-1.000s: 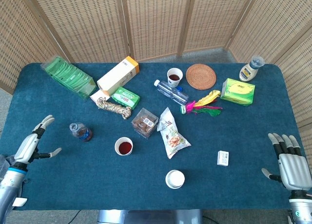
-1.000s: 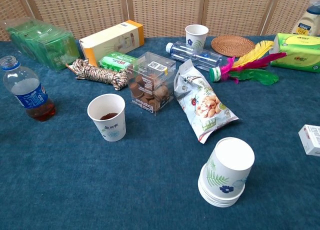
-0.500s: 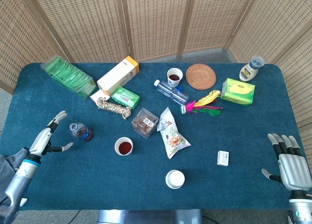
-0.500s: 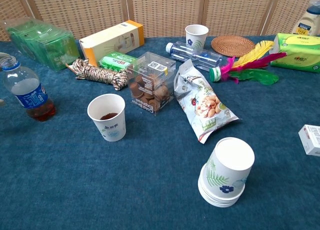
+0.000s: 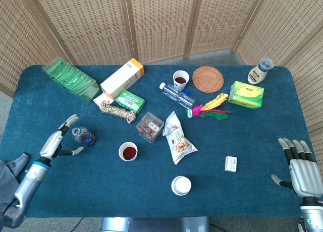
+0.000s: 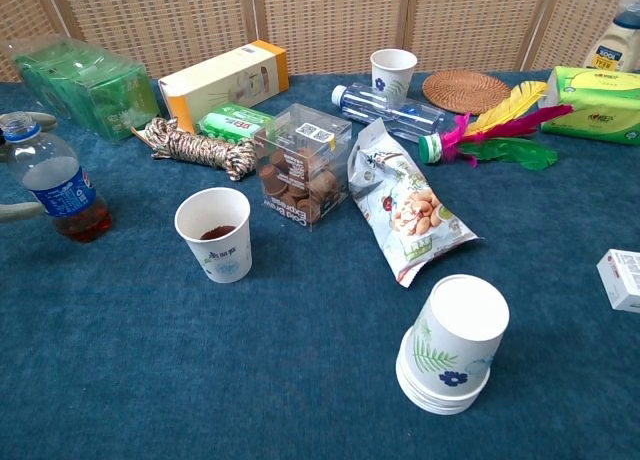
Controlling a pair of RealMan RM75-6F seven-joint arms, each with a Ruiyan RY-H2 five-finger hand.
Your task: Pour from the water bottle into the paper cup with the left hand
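Both fingers [image 5: 72,136] flank bottle [image 5: 82,136] (table's left margin).

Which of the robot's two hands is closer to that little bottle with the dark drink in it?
The left hand. Its spread fingers sit right beside the bottle, on both sides. The right hand is open at the table's opposite end.
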